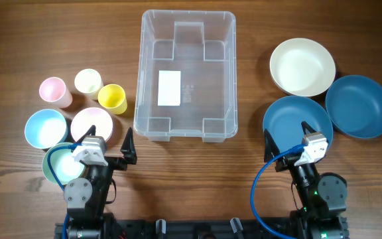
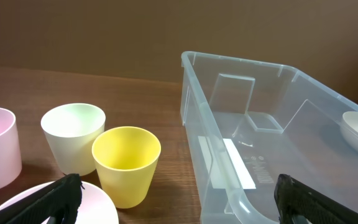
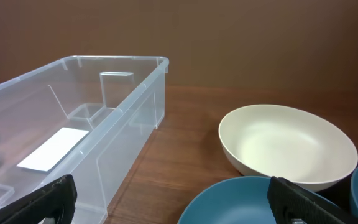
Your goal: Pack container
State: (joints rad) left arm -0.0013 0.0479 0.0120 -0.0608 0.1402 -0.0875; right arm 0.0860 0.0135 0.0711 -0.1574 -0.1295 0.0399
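Lying centred on the wooden table [image 1: 32, 33], long axis near-to-far, the large clear plastic rectangular container [image 1: 204, 86] sits far-right of the left gripper [image 1: 109, 138], which looks nearer, and far-left of the right gripper [image 1: 286, 136], both wide open and empty.

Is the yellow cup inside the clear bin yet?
No, the yellow cup stands on the table left of the bin, which holds only its white label.
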